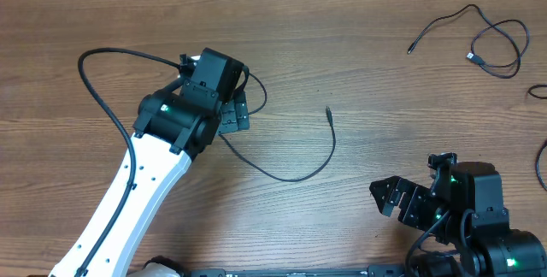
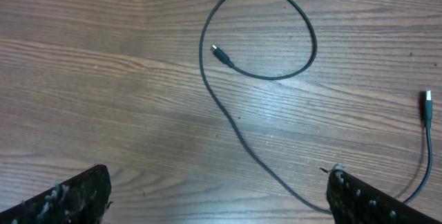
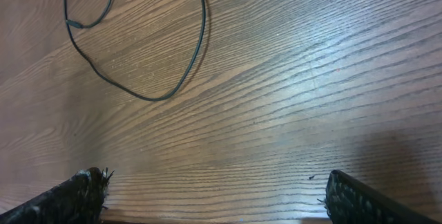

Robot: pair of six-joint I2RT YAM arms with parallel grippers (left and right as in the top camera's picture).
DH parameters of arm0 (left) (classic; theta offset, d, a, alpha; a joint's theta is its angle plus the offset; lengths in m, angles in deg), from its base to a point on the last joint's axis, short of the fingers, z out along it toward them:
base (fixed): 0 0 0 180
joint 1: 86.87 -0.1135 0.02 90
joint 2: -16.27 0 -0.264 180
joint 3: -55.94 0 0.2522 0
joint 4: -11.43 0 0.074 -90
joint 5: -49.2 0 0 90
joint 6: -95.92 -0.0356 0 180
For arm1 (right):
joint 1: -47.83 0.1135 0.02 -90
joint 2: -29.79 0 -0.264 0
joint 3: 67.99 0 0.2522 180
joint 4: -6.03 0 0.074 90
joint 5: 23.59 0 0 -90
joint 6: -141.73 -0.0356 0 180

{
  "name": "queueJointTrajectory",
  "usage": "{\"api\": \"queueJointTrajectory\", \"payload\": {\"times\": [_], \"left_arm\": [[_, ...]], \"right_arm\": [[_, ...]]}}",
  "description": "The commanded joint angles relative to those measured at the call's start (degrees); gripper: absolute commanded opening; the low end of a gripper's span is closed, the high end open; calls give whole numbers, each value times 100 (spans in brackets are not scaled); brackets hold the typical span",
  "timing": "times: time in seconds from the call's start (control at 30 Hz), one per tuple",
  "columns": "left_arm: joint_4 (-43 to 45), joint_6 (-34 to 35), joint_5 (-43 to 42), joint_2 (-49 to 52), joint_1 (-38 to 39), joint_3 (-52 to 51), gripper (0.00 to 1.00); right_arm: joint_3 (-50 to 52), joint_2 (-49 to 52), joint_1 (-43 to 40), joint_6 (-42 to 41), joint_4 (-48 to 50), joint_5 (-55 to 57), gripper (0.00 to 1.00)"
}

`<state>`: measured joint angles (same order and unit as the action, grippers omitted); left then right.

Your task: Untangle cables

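Observation:
One thin black cable [image 1: 291,177] lies on the wooden table, curving from under my left gripper [image 1: 236,111] to a plug end at mid table. In the left wrist view this cable [image 2: 238,137] forms a loop with a plug inside it, then runs down beside the right finger. Another plug end [image 2: 427,105] lies at the right. My left gripper [image 2: 217,191] is open and empty, well above the table. A second cable [image 1: 494,48] lies loosely curled at the far right. My right gripper [image 1: 395,202] is open and empty near the front edge. The right wrist view [image 3: 217,182] shows a cable [image 3: 166,94] far ahead.
A thicker black wire [image 1: 94,89] loops out from the left arm over the table's left side. Short pieces of more cable [image 1: 540,162] show at the right edge. The table's front edge [image 3: 207,218] lies just under the right gripper.

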<state>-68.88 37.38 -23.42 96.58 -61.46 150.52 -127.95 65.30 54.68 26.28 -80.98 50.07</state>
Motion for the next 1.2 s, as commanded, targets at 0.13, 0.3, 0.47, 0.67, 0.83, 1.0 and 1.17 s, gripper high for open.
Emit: {"api": "queueJointTrajectory", "payload": {"times": [0.13, 0.3, 0.47, 0.67, 0.83, 1.0, 1.17], "left_arm": [[96, -57, -118, 232, -31, 22, 100], [278, -63, -699, 450, -31, 22, 100], [291, 505, -726, 863, -55, 22, 100], [382, 1069, -1093, 1631, -81, 24, 99], [411, 2706, -911, 2157, -289, 24, 99], [570, 4334, -1220, 2647, -616, 24, 100], [964, 4697, -1644, 3115, -894, 24, 100]], "right_arm": [[4, -39, 31, -7, 59, -28, 100], [4, -39, 31, -7, 59, -28, 100], [4, -39, 31, -7, 59, -28, 100], [4, -39, 31, -7, 59, -28, 100], [4, -39, 31, -7, 59, -28, 100], [4, -39, 31, -7, 59, -28, 100], [4, -39, 31, -7, 59, -28, 100]]}}
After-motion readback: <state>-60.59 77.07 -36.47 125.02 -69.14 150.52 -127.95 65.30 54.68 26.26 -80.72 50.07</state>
